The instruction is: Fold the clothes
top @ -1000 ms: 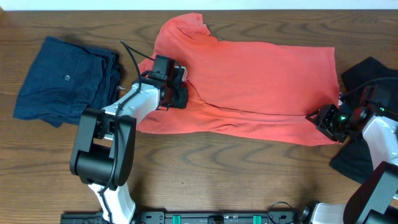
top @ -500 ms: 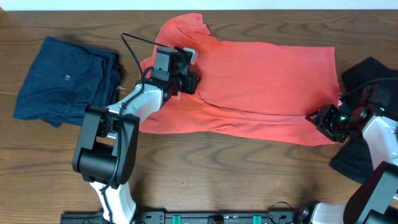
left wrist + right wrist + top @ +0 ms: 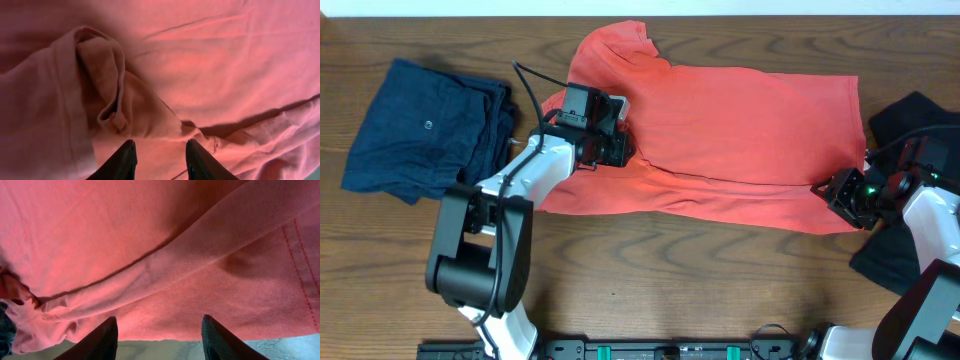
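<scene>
The clothes' largest piece, a coral-red T-shirt (image 3: 740,130), lies spread across the middle of the table. My left gripper (image 3: 623,148) hovers over its left part. In the left wrist view that gripper (image 3: 160,142) is open, with flat cloth under the gap and a bunched, curled sleeve (image 3: 107,95) just ahead of the tips. My right gripper (image 3: 832,193) sits at the shirt's near right corner. In the right wrist view it (image 3: 159,318) is open wide, and the shirt's hem edge (image 3: 165,330) runs between the fingers with bare table below it.
A navy-blue garment (image 3: 420,125) lies folded at the far left. A black garment (image 3: 912,115) lies at the right edge, partly under the right arm. Bare wood table (image 3: 680,270) runs along the front.
The left gripper swung toward the far side, then came back onto the shirt's left part, and its jaws stand wider. The right arm has not moved.
</scene>
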Controlling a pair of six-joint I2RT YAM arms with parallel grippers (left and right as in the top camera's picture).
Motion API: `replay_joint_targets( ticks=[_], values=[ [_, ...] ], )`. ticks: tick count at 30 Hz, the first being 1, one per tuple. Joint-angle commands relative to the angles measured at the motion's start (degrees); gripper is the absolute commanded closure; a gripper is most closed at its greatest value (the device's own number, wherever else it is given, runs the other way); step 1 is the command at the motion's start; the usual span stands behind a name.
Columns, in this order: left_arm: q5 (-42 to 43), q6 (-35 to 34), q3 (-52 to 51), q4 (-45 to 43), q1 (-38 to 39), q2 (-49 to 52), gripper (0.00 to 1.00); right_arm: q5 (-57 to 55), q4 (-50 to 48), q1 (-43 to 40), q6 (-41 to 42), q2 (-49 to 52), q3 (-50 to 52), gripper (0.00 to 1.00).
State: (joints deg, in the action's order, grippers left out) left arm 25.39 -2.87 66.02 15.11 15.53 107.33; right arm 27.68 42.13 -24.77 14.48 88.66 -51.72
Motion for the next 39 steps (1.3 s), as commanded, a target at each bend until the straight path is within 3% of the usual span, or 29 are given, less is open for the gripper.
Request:
replay_joint_targets(
  ticks=[1,4,8,13,18,22,30,31,33,34,36,39],
  values=[
    [-6.10,0.74,0.81,0.66,-0.20,-2.19,0.65,0.57,-0.15,0.42,0.24,0.33,-0.87,0.48],
    [-10.82,0.72,0.81,1.60,-0.20,-1.84,0.65,0.57,-0.13,0.42,0.24,0.33,-0.87,0.48],
    [-11.10,0.72,0.81,0.63,-0.17,-0.11,0.59,-0.04,-0.13,0.42,0.26,0.33,-0.87,0.47],
    [-5.81,0.72,0.79,-3.65,-0.17,1.84,0.59,-0.04,-0.11,0.42,0.26,0.33,-0.87,0.47],
    [-3.93,0.74,0.81,-7.87,0.68,3.30,0.73,-0.02,0.37,0.42,0.26,0.33,-0.87,0.48],
    [-2.10,0.70,0.81,-10.05,1.66,4.02,0.93,-0.02,0.63,0.42,0.26,0.33,-0.87,0.48],
    [4.37,-0.74,0.87,-16.35,5.68,3.78,0.92,0.00,0.96,0.42,0.28,0.33,-0.87,0.48],
    [4.13,-0.76,0.87,-16.26,5.84,3.76,0.84,0.00,1.01,0.42,0.26,0.33,-0.87,0.48],
    [3.96,-0.76,0.87,-15.10,5.88,3.45,0.44,0.00,1.03,0.42,0.26,0.33,-0.87,0.48],
    [3.96,-0.76,0.87,-14.56,5.68,3.13,0.37,0.00,1.03,0.42,0.26,0.33,-0.87,0.48],
    [3.93,-0.76,0.87,-13.14,5.09,1.70,0.30,0.00,0.98,0.42,0.26,0.33,-0.87,0.48],
    [2.23,-0.79,0.87,-10.01,3.93,-1.55,0.28,-0.02,0.96,0.42,0.26,0.33,-0.87,0.48]
  ],
)
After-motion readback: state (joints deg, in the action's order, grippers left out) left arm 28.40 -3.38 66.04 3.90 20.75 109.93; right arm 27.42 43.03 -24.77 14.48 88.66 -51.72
